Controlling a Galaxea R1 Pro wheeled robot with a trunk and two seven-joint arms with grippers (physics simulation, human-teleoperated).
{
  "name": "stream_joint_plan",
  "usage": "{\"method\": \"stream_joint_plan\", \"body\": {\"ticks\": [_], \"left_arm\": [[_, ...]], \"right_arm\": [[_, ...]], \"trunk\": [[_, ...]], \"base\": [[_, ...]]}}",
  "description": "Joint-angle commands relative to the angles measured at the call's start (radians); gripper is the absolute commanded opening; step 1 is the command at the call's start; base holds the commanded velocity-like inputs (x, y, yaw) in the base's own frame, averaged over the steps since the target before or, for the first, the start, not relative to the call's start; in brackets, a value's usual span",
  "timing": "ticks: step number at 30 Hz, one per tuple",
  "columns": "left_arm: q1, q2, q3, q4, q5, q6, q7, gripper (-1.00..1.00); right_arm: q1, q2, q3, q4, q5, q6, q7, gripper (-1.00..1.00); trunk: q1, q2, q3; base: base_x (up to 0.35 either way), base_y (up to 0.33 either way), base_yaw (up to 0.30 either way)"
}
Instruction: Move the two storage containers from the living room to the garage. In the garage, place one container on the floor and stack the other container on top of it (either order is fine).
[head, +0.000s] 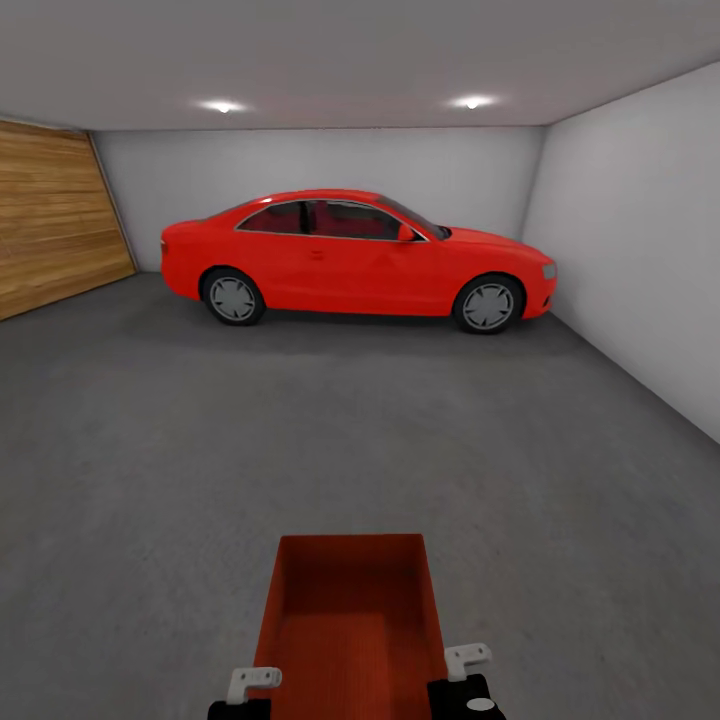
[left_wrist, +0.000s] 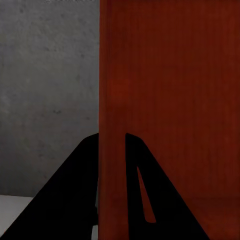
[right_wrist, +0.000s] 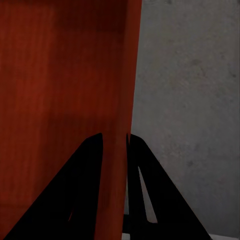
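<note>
One storage container (head: 350, 620) is gripped by its side walls, left claw (left_wrist: 112, 200) and right claw (right_wrist: 115, 200) each clamped on one. If it is released above the floor (head: 150, 450), a tilted landing could be caused

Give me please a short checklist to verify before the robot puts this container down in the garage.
1. Left hand closed on the container wall: ok, fingers either side of it.
2. Right hand closed on the opposite wall: ok.
3. Robot is in the garage: ok, grey concrete floor ahead.
4. Floor directly ahead free: ok.
5. Red car well away: ok, parked by the far wall.
6. Second container's position: cannot tell.
</note>
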Motion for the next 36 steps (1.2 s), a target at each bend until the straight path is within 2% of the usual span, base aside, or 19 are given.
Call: {"method": "stream_joint_plan", "body": {"ticks": [1, 36], "left_arm": [[-0.002, 0.014, -0.006, -0.002, 0.004, -0.029, 0.007, -1.0], [-0.002, 0.014, -0.006, -0.002, 0.004, -0.029, 0.007, -1.0]], "right_arm": [[0.0, -0.027, 0.012, 0.004, -0.007, 0.004, -0.001, -1.0], [0.0, -0.027, 0.012, 0.004, -0.008, 0.004, -0.001, -1.0]], "trunk": [[0.001, -0.001, -0.002], [0.001, -0.001, -0.002]], "base": [[0.147, 0.0, 0.0], [0.148, 0.0, 0.0]]}}
